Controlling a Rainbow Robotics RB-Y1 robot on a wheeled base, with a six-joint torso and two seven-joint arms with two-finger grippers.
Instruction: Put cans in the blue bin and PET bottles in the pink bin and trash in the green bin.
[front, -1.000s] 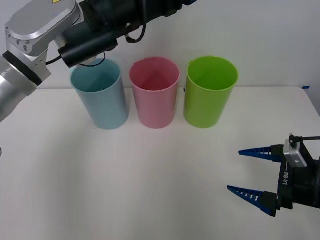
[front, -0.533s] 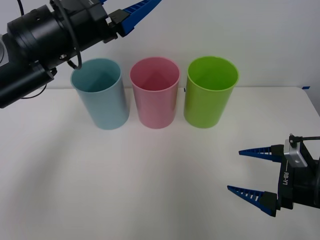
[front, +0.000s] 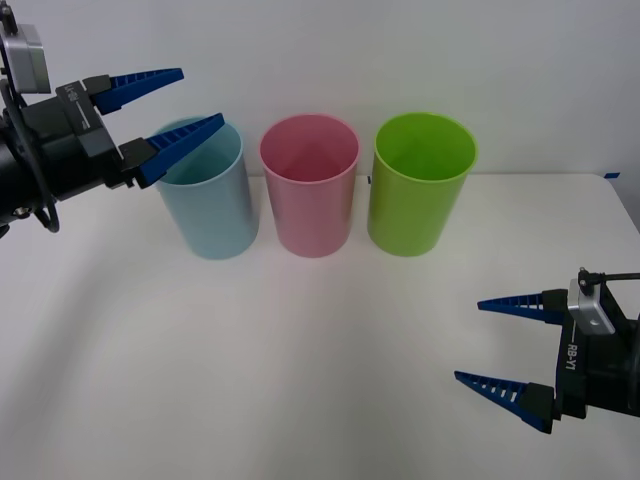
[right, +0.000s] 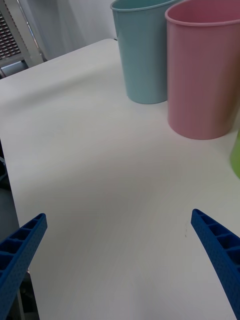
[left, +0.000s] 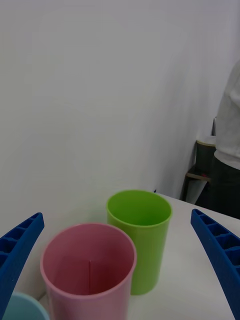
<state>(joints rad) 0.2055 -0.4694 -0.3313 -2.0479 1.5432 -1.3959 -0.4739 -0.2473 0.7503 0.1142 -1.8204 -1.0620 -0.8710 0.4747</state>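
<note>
- Blue bin (front: 210, 195): stood upright at the left end of a row at the back of the white table (front: 300, 370), mouth up, long axis vertical.
- Pink bin (front: 309, 185): upright, middle of the row, just beside the blue bin, a narrow gap between them.
- Green bin (front: 421, 182): upright, right end of the row, just beside the pink bin.
- Left gripper (front: 170, 108): raised at the left of the front view, fingers spread wide and holding nothing; its lower finger crossed the blue bin's mouth in that view, though whether it touched could not be told. Its fingers pointed across the row toward the pink and green bins.
- Right gripper (front: 485, 340): held well above the table at the near right, fingers spread wide, nothing between them; well apart from all three bins, fingers pointed left across the bare tabletop.
- Trash, cans, bottles: none could be made out on the table or between any fingers; what lay inside the bins could not be seen.
- Judgement: the left gripper was far nearer the bins; with nothing left to pick, the sorting looked finished or nearly so.
</note>
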